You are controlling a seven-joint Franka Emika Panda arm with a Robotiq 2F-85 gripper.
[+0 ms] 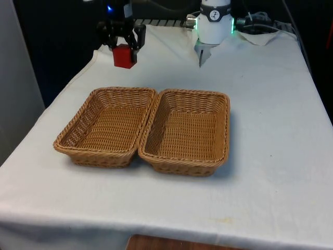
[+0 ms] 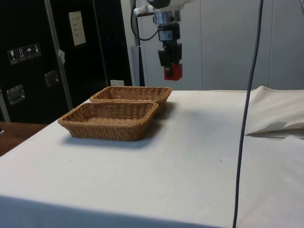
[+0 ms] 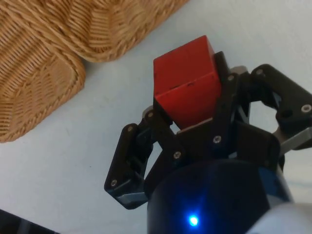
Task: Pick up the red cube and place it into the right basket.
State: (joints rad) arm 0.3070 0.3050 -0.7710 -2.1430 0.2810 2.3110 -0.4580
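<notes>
No brand, label or readable writing appears on the red cube (image 1: 124,56), on the baskets or on the cloth. The tool (image 1: 123,46) is clenched on the red cube: its two black fingers (image 3: 161,127) press on opposite faces of the cube, and the lower part of the cube sticks out below the fingertips. In the side view the cube (image 2: 173,71) hangs in the air, clearly above the surface (image 1: 270,130) and higher than the basket rims. It is over the far part of the surface, toward the corner on the front view's left, beyond the far rim of the left wicker basket (image 1: 105,126). The right wicker basket (image 1: 187,131) stands just beside the left one, their long sides touching, near the middle of the surface. Both baskets hold nothing. In the wrist view the cube (image 3: 187,85) is over bare white cloth, near the rounded basket corners.
</notes>
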